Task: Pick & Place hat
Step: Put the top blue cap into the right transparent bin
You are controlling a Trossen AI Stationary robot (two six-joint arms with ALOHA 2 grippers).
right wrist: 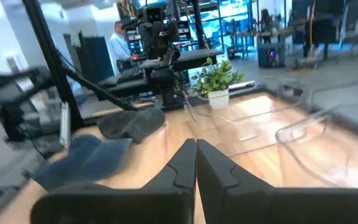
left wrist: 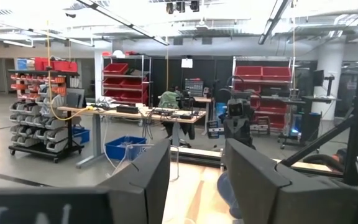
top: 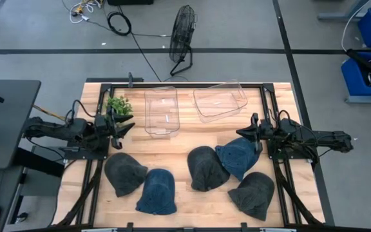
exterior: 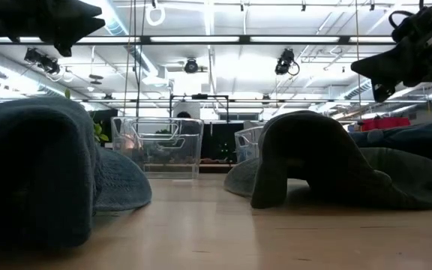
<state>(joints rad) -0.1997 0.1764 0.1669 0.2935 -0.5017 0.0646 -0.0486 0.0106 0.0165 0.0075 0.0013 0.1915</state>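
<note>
Several floppy hats lie flat on the wooden table: a dark grey one (top: 124,173), a blue one (top: 157,191), a dark grey one (top: 206,167), a blue one (top: 238,156) and a dark grey one (top: 253,193). My left gripper (top: 118,129) hangs open over the table's left side, above and beyond the left grey hat; its fingers stand apart in its wrist view (left wrist: 197,155). My right gripper (top: 256,134) is shut (right wrist: 196,146) and hovers high (exterior: 396,60) over the far right edge of the right blue hat, touching nothing.
Two clear plastic bins (top: 161,111) (top: 219,100) stand at the table's far side, with a small potted plant (top: 118,105) left of them. Bare wood shows between the bins and the hats. A black frame (top: 172,84) borders the table.
</note>
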